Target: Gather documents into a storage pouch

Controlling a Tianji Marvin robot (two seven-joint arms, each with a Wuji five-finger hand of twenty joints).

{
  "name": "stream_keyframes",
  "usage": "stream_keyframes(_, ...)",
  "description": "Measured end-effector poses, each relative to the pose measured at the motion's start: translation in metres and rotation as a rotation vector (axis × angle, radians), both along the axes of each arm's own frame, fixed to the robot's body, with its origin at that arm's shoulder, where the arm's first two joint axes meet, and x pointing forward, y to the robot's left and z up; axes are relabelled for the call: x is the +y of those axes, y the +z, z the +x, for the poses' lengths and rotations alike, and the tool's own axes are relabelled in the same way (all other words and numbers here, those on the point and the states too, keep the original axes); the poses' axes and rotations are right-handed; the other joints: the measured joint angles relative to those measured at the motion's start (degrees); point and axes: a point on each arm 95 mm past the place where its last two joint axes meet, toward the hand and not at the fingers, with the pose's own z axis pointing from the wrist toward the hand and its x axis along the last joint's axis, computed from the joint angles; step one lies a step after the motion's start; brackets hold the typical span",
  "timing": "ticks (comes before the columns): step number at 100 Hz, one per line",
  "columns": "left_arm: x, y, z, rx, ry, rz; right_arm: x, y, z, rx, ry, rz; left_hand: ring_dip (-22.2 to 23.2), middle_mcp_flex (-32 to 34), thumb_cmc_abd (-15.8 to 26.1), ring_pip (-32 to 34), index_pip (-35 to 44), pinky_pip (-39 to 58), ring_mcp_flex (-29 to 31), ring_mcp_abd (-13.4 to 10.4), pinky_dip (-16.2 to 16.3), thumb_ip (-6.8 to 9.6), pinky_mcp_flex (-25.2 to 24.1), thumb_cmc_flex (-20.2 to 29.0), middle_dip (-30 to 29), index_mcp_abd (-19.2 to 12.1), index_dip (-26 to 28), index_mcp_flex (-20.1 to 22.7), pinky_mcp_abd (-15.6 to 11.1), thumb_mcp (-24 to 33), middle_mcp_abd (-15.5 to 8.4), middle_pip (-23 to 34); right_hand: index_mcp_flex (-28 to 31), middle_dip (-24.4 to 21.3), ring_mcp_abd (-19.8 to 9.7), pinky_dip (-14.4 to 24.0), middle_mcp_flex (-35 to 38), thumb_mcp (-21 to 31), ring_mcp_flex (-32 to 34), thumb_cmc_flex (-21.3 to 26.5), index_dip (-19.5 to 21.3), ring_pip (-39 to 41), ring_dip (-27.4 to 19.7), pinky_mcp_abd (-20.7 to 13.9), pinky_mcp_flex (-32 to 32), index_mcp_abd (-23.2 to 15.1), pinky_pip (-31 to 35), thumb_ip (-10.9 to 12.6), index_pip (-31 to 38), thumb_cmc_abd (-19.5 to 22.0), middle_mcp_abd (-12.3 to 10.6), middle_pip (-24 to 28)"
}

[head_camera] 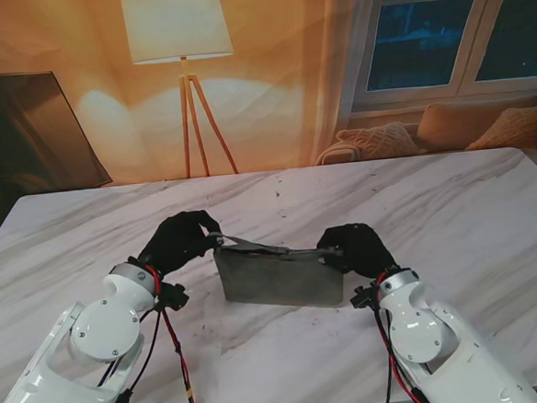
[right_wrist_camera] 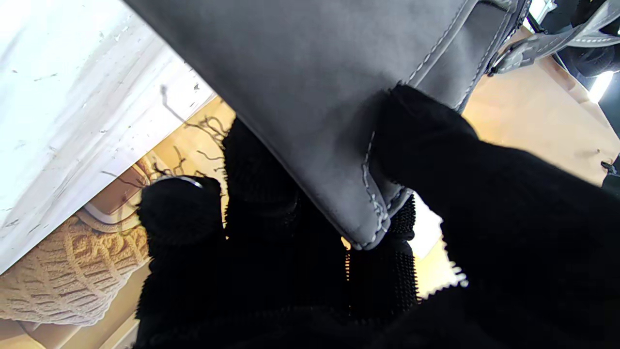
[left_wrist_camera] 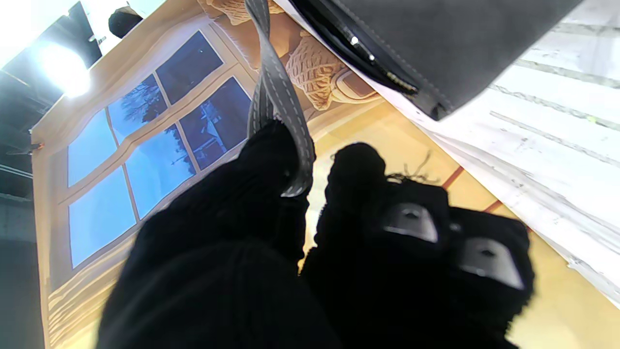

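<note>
Left hand (head_camera: 181, 243) pinches the grey pouch's strap (left_wrist_camera: 281, 106); right hand (head_camera: 357, 248) grips the pouch (head_camera: 281, 274) corner. Thin strap could slip, dropping it onto the counter (head_camera: 453, 207).

pouch (head_camera: 280, 276) interior hidden, lamp (head_camera: 179, 23) shade cut off, both forearms cropped by frame edge

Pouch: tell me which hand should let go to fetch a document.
Left, probably. The left hand only pinches the thin strap, while the right hand clamps the pouch by its corner. No document is visible.
</note>
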Motion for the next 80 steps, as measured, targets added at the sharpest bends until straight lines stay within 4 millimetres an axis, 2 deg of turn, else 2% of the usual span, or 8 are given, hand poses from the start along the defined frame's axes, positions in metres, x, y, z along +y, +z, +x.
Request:
stream_keyframes(24,0.015,-0.003,0.0,0.002,0.049,0.033,-0.005,-0.001,0.0,-0.007,-0.014,-0.007,0.0,0.0,0.0,0.0,0.0,0.0,0.0,0.0,0.0,0.0,0.0,0.0,0.0,0.0,0.0,0.0,0.0,0.0,0.0,0.0,0.4,-0.6,0.0,-0.1,0.6,0.0,0.1,0.0,0.9,0.0,-0.1,0.0,0.0,0.0,0.0,0.0,-0.5,-0.4,0.0,0.1)
stream_keyframes(80,0.071,-0.009,-0.006,-0.004,0.242,0.102,-0.009,-0.004,-0.002,0.009,-0.047,-0.022,-0.1,0.0,0.0,0.1,0.0,0.0,0.0,0.0,0.0,0.0,0.1,-0.1,0.1,0.0,0.5,0.0,0.0,0.1,0.0,0.0,0.4,-0.7,0.1,-0.3,0.6,0.0,0.1,0.0,1.9,0.0,-0.7,0.1,0.2,0.1,0.0,0.0,-0.5,-0.4,0.0,0.4)
